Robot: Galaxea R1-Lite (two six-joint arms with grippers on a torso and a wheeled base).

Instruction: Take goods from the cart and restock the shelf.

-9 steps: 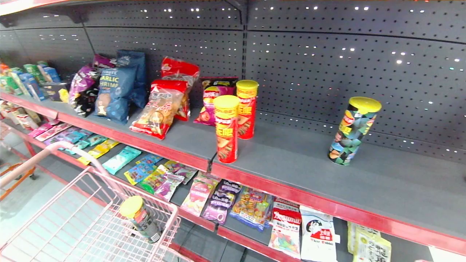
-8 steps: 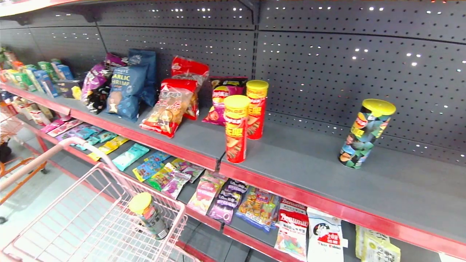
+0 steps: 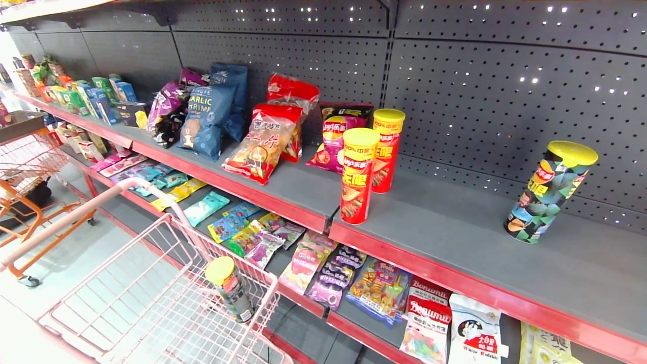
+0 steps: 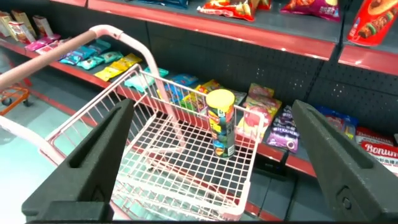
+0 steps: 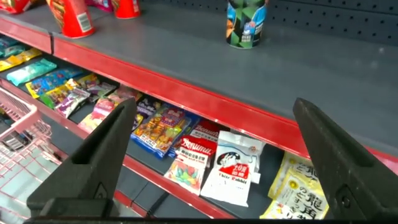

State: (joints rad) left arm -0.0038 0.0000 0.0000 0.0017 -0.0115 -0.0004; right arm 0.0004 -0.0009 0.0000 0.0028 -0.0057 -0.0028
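A pink wire cart [image 3: 151,237] stands at the lower left, before the shelf [image 3: 455,227]. One yellow-lidded dark can [image 3: 230,288] stands upright in the cart's corner nearest the shelf. My left gripper [image 4: 211,109] hangs open above the cart, and the same can [image 4: 222,121] shows between its fingers, farther down. On the shelf stand two red cans [image 3: 356,174] and, farther right, a patterned can [image 3: 551,192]. My right gripper [image 5: 214,106] is open in front of the shelf's red edge, holding nothing; the patterned can [image 5: 245,22] stands beyond it.
Snack bags [image 3: 260,146] fill the shelf's left part. Flat packets [image 3: 328,268] lie on the lower shelf behind the cart. An orange cart [image 3: 25,162] stands at the far left. Bare shelf board lies between the red cans and the patterned can.
The whole head picture has shifted to the right, so the camera has turned left. Cart, cans and bags keep their places relative to each other.
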